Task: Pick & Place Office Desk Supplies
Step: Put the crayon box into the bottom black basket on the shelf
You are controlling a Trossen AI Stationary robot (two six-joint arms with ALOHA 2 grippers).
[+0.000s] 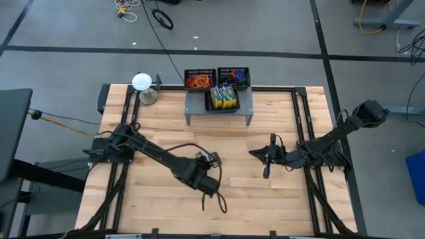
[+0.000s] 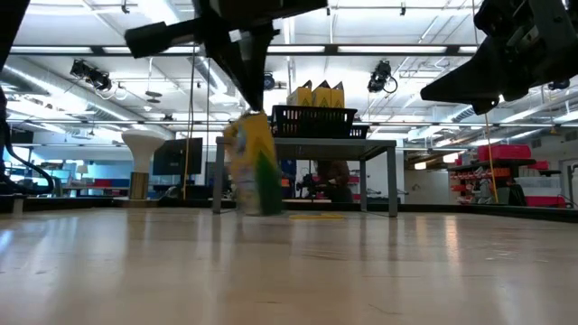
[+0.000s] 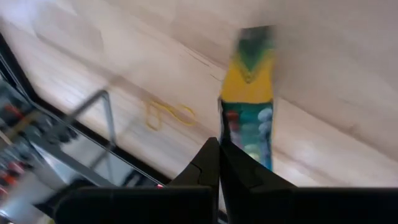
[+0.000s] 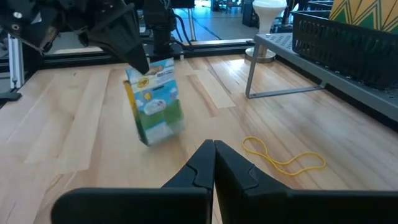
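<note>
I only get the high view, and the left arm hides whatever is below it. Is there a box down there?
Observer: Yes. A card box hangs tilted from the left gripper, with its lower end at or near the table.
Operator: Is it gripped?
Observer: Yes. That gripper is shut, and the box hangs from its tips, its top edge between them.
Operator: Anything loose nearby?
Observer: A yellow band lies flat on the table ahead of the waiting right gripper, short of the shelf.
</note>
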